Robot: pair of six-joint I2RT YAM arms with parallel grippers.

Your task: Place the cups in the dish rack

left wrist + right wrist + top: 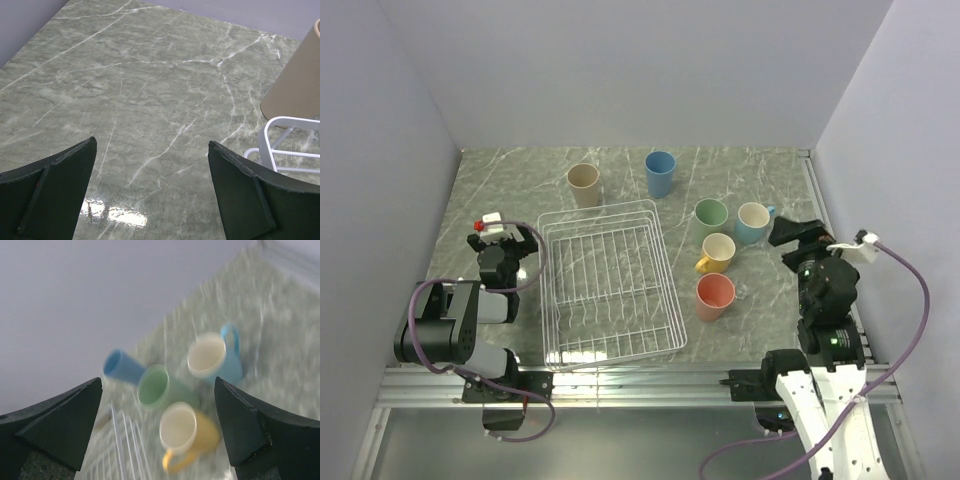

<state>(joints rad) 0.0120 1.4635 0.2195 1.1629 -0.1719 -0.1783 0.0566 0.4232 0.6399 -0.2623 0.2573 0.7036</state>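
The white wire dish rack lies mid-table with nothing in it. Behind it stand a beige cup and a blue cup. To its right are a green cup, a light-blue mug, a yellow mug and a salmon-pink cup. My left gripper is open over bare table left of the rack, with the beige cup ahead on its right. My right gripper is open, aimed at the green cup, the yellow mug and the light-blue mug.
Grey walls close in the marble table at the back and on both sides. A corner of the rack lies just right of my left fingers. The right wrist view is blurred; the blue cup and rack wires show in it.
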